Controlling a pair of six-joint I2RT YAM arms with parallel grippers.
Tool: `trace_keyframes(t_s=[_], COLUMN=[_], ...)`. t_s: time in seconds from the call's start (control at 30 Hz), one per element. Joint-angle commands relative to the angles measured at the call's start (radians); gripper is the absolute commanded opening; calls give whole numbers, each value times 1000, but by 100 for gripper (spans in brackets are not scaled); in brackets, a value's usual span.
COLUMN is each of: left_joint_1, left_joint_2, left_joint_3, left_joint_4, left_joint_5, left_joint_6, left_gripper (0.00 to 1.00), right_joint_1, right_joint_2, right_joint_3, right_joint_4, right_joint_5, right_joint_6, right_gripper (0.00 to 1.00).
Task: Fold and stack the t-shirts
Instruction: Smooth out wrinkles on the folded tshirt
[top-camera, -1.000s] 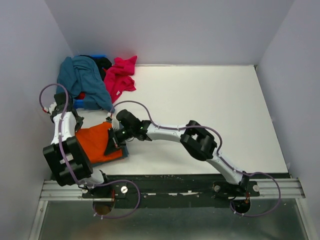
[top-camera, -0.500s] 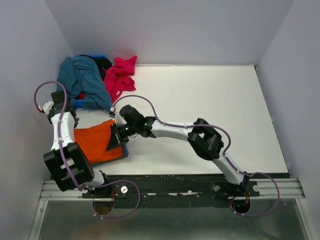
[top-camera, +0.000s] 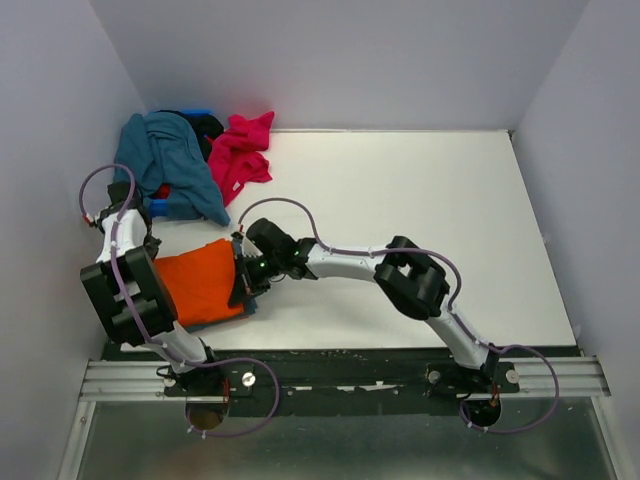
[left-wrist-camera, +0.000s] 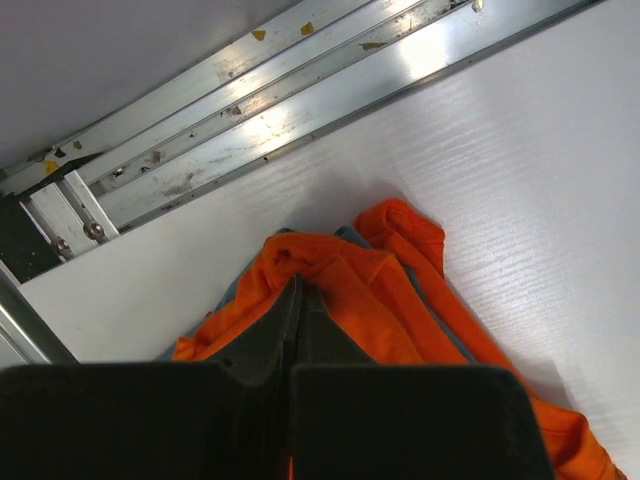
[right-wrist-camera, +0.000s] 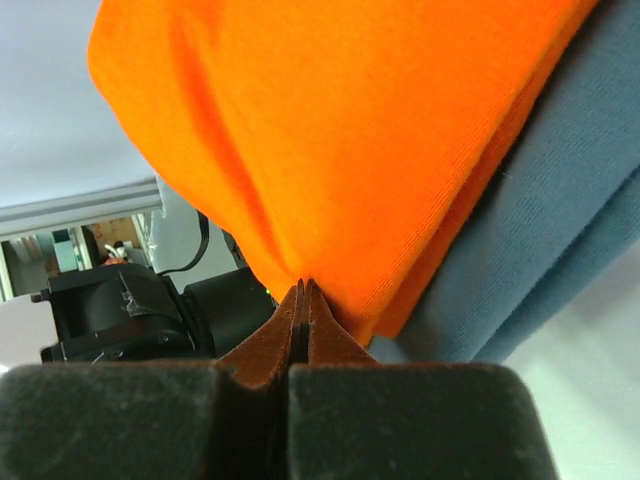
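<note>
The bright orange t-shirt (top-camera: 200, 282) lies folded on the slate blue-grey t-shirt (top-camera: 247, 309) at the near left of the table. My left gripper (top-camera: 152, 263) is shut on the orange shirt's left edge (left-wrist-camera: 340, 270); its tips (left-wrist-camera: 298, 282) pinch a bunched fold. My right gripper (top-camera: 242, 281) is shut on the orange shirt's right edge (right-wrist-camera: 330, 130), with its tips (right-wrist-camera: 303, 287) at the fold. The blue-grey shirt (right-wrist-camera: 560, 200) shows under it. A teal shirt (top-camera: 165, 160) and a magenta-pink shirt (top-camera: 240, 150) lie crumpled at the far left.
A dark cloth (top-camera: 205, 123) and a blue item (top-camera: 157, 208) sit in the far-left pile. The metal rail (top-camera: 340, 375) runs along the near table edge, also seen in the left wrist view (left-wrist-camera: 250, 110). Grey walls close in the left, back and right sides.
The orange shirt has been drawn flatter and wider over the blue-grey one. My right gripper has moved a little to the right with its edge; my left arm has shifted at the left side.
</note>
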Motion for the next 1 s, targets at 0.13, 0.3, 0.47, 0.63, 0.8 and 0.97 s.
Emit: trace_keyframes(t_s=[0.13, 0.3, 0.47, 0.63, 0.8, 0.97], left_joint_1=[1, 2, 2, 2, 2, 2], left_joint_2=[-210, -362, -512, -679, -795, -750], left_joint_3=[43, -27, -134, -187, -282, -365], left_joint_4=[-41, -110, -254, -377, -411, -428], left_joint_5=[17, 95, 76, 52, 100, 83], left_joint_6=[101, 88, -73, -179, -279, -368], left_gripper=[9, 11, 6, 0, 0, 0], right_joint_1=[-57, -73, -87, -90, -91, -93], right_joint_2=[-68, -7, 35, 55, 110, 168], right_joint_3=[114, 256, 319, 349, 418, 466], right_joint_4=[-120, -167, -172, -169, -166, -138], right_joint_5=[55, 46, 37, 37, 37, 43], right_joint_6=[-94, -96, -76, -77, -66, -40], right_gripper=[1, 1, 1, 1, 1, 1])
